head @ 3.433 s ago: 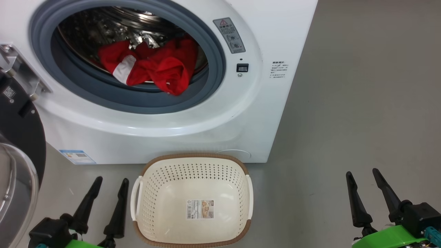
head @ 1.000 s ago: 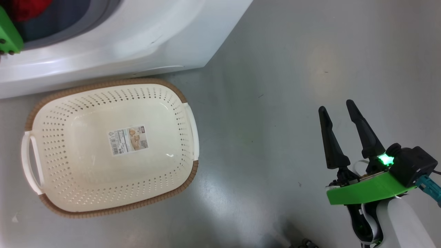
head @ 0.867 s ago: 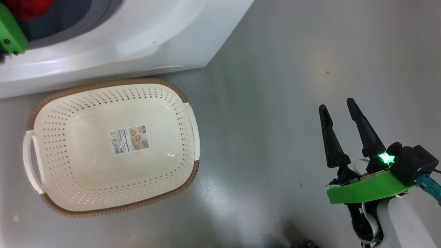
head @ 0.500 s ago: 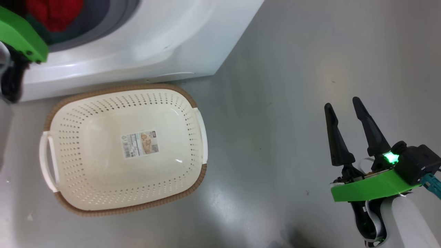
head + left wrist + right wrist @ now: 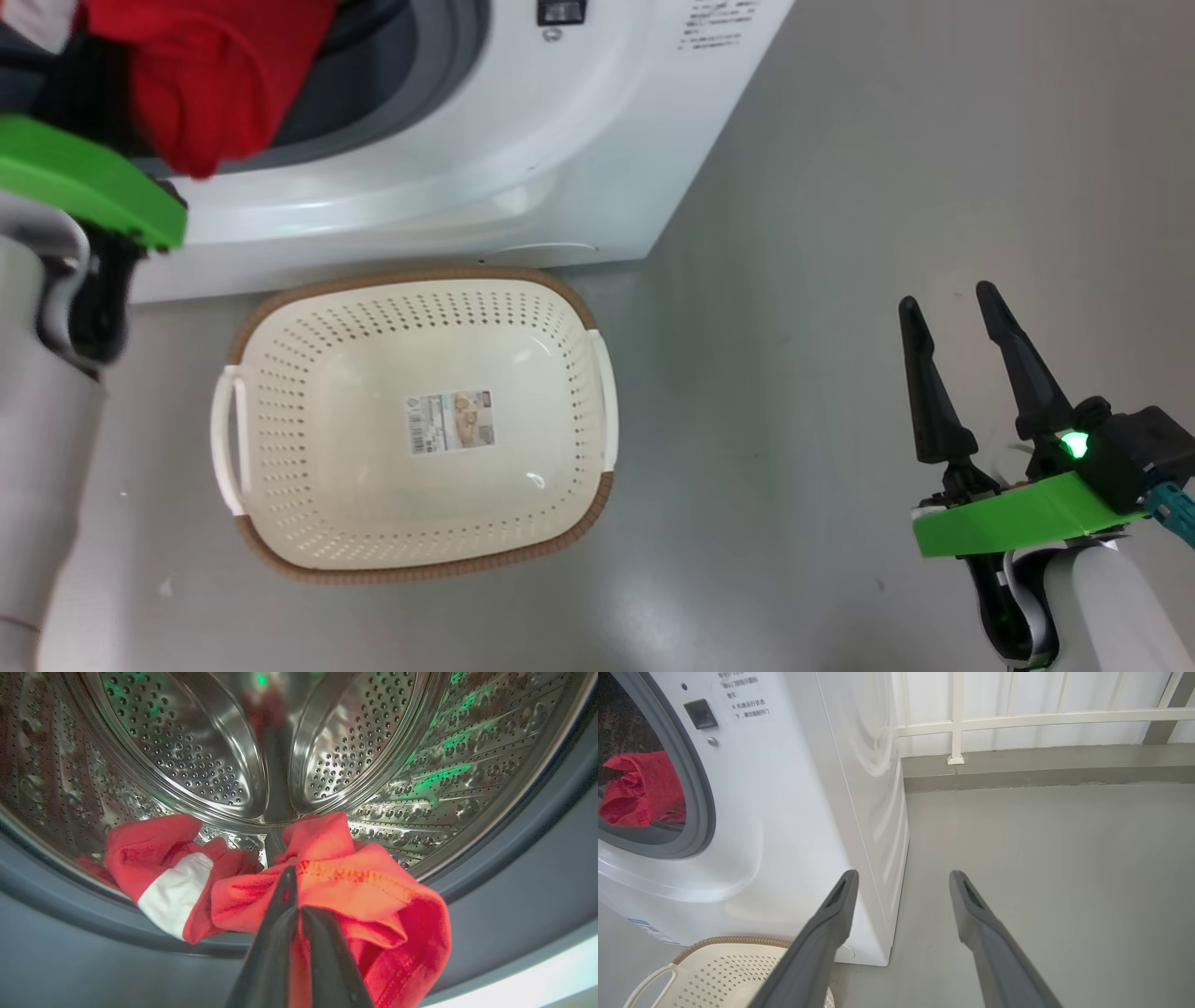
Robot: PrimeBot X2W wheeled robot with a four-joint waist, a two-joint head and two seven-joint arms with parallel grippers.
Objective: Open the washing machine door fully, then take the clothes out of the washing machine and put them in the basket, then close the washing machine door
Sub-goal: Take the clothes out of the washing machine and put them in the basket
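Left end effector [image 5: 293, 887] clenched on the red clothes [image 5: 373, 891] at the mouth of the washing machine [image 5: 448, 159], fabric draped over the grey gasket [image 5: 514, 868]. Right end effector [image 5: 946, 295] released, fingers spread, over the floor [image 5: 794, 233]. The basket [image 5: 411, 278] sits on the floor just in front of the washer.

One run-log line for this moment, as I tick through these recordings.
step: take clothes out | left gripper: jaws shut on clothes in drum | right gripper: jaws open, above floor | basket: empty
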